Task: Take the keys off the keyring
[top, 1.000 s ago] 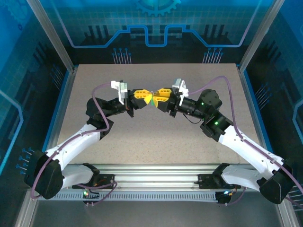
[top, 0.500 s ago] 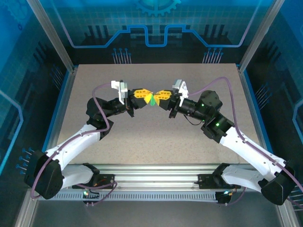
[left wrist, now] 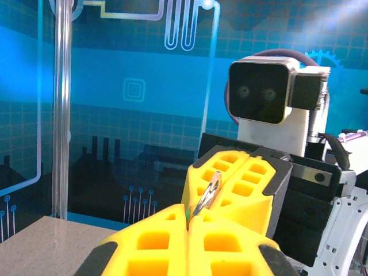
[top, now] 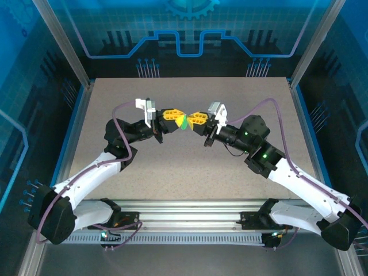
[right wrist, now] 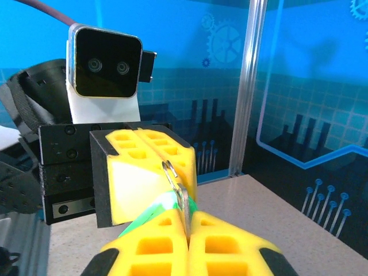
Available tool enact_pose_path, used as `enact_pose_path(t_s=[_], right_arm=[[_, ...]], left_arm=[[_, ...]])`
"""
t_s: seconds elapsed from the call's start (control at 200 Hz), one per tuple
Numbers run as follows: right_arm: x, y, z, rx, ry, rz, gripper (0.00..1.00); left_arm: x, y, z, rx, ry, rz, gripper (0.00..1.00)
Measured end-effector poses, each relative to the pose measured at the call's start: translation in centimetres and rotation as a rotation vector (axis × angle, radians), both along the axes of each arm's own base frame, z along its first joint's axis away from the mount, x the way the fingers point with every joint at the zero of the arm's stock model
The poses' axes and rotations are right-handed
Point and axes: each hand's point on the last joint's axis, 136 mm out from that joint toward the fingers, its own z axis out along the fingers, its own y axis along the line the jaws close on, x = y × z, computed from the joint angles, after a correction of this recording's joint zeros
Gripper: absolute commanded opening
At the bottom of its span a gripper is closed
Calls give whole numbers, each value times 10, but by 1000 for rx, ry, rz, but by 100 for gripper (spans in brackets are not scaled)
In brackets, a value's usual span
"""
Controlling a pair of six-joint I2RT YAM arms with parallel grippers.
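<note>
Blue printed enclosure walls (top: 184, 34) surround a speckled grey table (top: 190, 184). No part of the task rests on it, because the work is held in the air above the table's far half.

At the centre is the key (right wrist: 179, 194), a thin grey sliver standing tilted with its looped head uppermost. Touching its lower end is the green tag (right wrist: 164, 208) that serves as the keyring. From above, the tag is a small green fleck between two yellow noses.

Note the grips. The left gripper (top: 180, 121) is nearly closed with green showing at the tip of its seam, so it appears to pinch the tag. The right gripper (top: 188, 122) is fully closed. In its own wrist view the key's shank runs down into the seam between its fingers, so it appears to have the key. How deep either piece sits between the pads is hidden from you.

The geometry suggests the purpose. The grippers meet nose to nose, with the left arm (top: 95, 169) and right arm (top: 299, 184) bent inward. One part is thus anchored on each side, and a pull apart would load only the joint between key and tag.

By this reading the key is not yet free. When you separate the two, a shallow pinch on such small metal could slip and drop the key onto the table.
</note>
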Motion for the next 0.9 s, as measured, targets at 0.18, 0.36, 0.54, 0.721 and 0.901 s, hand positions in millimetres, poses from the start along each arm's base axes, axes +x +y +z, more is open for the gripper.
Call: enact_pose_path(t_s=[0.18, 0.36, 0.54, 0.721, 0.901], right_arm=[[-3, 3, 2, -36, -95, -64, 0], [-2, 6, 0, -90, -170, -120, 0], [1, 8, -5, -151, -209, -147, 0], [2, 8, -7, -188, -216, -154, 0], [7, 4, -4, -193, -211, -192, 0]], left_arm=[[-1, 3, 1, 6, 12, 19, 0], [2, 3, -2, 20, 26, 37, 0], [6, 4, -6, 49, 33, 69, 0], [6, 5, -9, 76, 26, 87, 0], [7, 3, -10, 90, 21, 94, 0]])
